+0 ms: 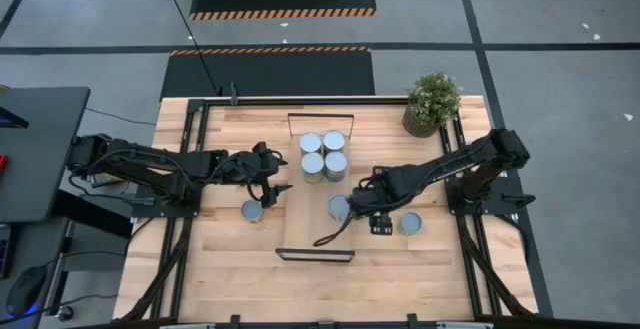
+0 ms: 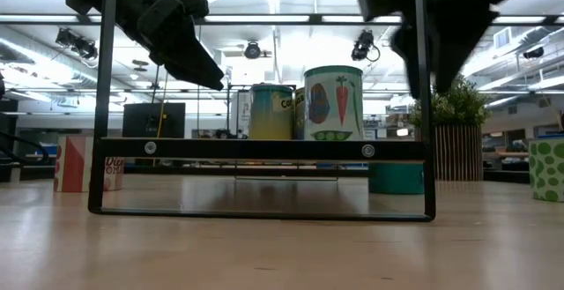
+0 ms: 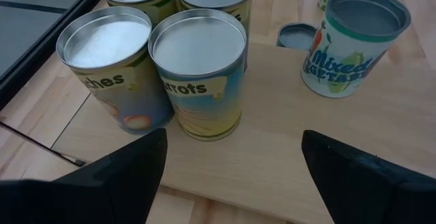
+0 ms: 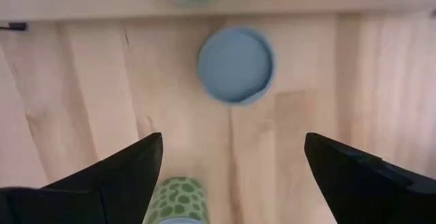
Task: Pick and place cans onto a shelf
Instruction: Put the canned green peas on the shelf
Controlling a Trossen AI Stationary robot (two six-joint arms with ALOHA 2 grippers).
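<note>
The light-wood shelf [image 1: 320,234] with its black end frames lies along the table's middle. Four cans [image 1: 323,154] stand upright in a block on its far half [image 3: 197,54]. A "Mixed Vegetables" can [image 1: 340,207] stands at its right edge [image 3: 354,43]. My left gripper [image 1: 270,186] is open and empty above the shelf's left edge, facing the block [image 3: 234,134]. My right gripper [image 1: 375,214] is open and empty above the table right of the shelf, pointing down [image 4: 233,142]. A flat blue-grey can [image 4: 235,64] and a green-dotted can [image 4: 177,200] stand below it.
A red-and-white can [image 1: 253,211] stands on the table left of the shelf. The green-dotted can [image 1: 410,224] stands to the shelf's right. A potted plant [image 1: 432,104] stands at the far right. The shelf's near half [image 1: 318,219] holds the "Mixed Vegetables" can.
</note>
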